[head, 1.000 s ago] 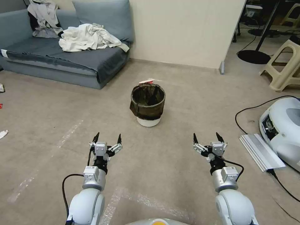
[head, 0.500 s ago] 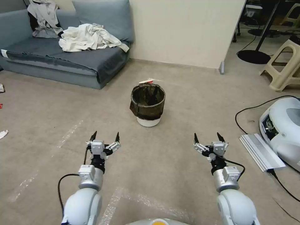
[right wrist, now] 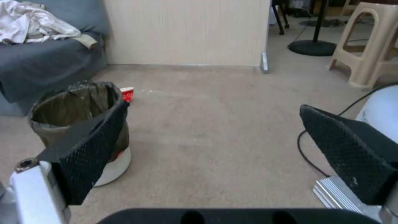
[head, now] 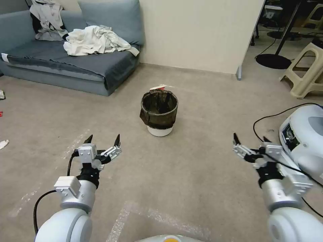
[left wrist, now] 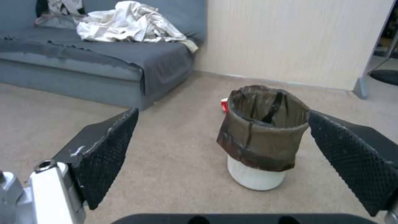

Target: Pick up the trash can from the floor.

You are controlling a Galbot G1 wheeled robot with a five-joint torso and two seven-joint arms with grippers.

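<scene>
The bin [head: 159, 113] stands upright on the floor [head: 195, 168]; left pincer [head: 103, 140] and right pincer [head: 250, 138] hover spread, well apart from it.

The floor [head: 188, 174] is beige-grey carpet with faint white streaks. On it stands the trash can [head: 159, 113] upright, a small red and white packet [head: 158, 87] just behind it. A white machine [head: 304, 134], a beige stool [head: 308, 72] and a grey sofa [head: 67, 64] also stand on it.
</scene>
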